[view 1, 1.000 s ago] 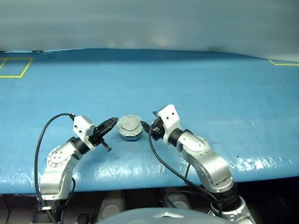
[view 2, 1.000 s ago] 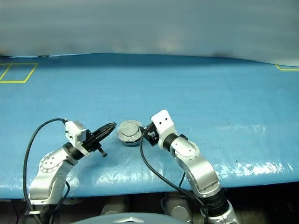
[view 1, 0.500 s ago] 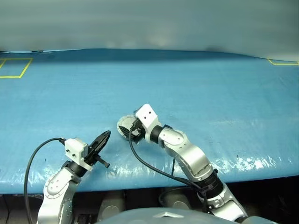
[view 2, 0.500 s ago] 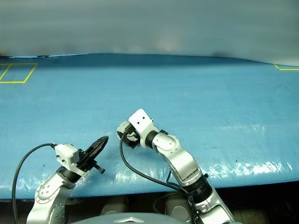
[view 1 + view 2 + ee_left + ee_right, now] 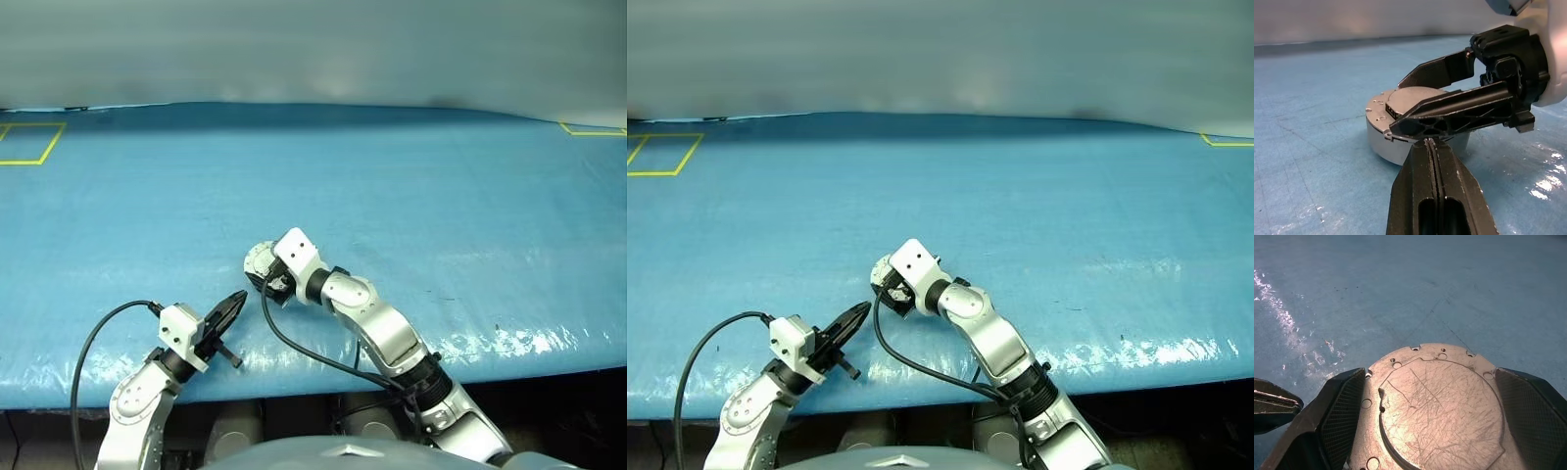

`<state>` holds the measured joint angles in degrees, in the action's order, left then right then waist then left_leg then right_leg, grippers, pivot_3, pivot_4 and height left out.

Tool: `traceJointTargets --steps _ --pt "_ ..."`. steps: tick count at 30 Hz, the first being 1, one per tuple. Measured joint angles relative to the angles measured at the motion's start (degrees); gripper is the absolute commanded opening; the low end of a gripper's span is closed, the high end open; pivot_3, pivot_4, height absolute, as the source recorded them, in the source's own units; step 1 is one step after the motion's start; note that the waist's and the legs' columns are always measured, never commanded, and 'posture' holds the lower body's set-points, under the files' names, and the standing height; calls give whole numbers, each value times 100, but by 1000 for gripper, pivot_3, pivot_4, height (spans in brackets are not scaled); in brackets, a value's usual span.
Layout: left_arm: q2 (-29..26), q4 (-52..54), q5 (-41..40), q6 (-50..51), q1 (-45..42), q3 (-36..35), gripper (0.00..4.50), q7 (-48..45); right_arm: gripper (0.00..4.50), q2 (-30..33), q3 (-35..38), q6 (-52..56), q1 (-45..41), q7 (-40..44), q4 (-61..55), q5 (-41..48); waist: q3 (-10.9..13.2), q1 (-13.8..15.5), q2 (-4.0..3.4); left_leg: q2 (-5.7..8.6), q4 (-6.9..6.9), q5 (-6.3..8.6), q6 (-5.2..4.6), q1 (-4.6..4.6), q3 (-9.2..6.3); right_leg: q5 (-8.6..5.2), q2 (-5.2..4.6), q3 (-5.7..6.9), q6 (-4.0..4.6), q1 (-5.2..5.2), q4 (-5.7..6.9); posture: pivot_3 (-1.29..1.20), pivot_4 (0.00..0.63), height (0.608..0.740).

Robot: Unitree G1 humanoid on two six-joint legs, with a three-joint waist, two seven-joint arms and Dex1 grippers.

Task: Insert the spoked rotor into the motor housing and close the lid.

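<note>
Since a second ago the right gripper (image 5: 1435,431) has swung across to the round silver-grey motor housing (image 5: 1382,134) on the blue table cover (image 5: 441,196) and now straddles its closed, notched lid (image 5: 1442,406), fingers spread wide on either side. The left gripper (image 5: 233,308), fingers pressed together and empty, has pulled back toward the table's near edge. Its tip points at the housing from just beside it, in front of the right gripper's near finger.

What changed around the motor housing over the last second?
The right gripper swung across from beside the motor housing and now straddles its closed lid, jaws wide. The left gripper, shut, drew back toward the table edge. The housing stayed put on the blue table.
</note>
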<state>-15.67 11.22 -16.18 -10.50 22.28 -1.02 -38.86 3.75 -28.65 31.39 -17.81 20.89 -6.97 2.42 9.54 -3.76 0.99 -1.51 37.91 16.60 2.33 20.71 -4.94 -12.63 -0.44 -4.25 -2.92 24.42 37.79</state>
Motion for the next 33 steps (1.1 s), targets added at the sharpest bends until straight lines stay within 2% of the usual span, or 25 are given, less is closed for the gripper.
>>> traceJointTargets --steps 2,4,6,7,33 --pt "-1 -86 -1 -93 -26 10 0 -8 4284 -8 1 -32 29 17 0 0 0 0 0 0 0 0 0 0 0 0 0 0 0 0 0 0 150 740" --pt "-1 -196 -14 -189 -58 10 0 -20 3852 -8 -1 -83 63 44 -1 0 0 0 0 0 1 0 0 -1 0 0 0 0 0 0 0 0 150 740" --pt "-7 -302 -23 -275 -61 9 0 -40 3178 -1 -1 -93 76 79 -3 0 0 -4 0 0 0 0 0 -1 0 0 0 0 0 0 0 0 150 740" --pt "-10 -350 -25 -297 -71 9 0 -48 3031 -1 -1 -94 77 90 -4 -1 0 -5 0 0 0 0 0 -1 0 0 0 0 0 0 0 0 150 740" --pt "-21 -1098 -88 -663 -349 -13 0 -323 3035 271 21 416 -441 627 -244 -21 2 -7 -3 -1 -7 0 0 4 -1 2 0 2 -4 6 0 0 150 740"
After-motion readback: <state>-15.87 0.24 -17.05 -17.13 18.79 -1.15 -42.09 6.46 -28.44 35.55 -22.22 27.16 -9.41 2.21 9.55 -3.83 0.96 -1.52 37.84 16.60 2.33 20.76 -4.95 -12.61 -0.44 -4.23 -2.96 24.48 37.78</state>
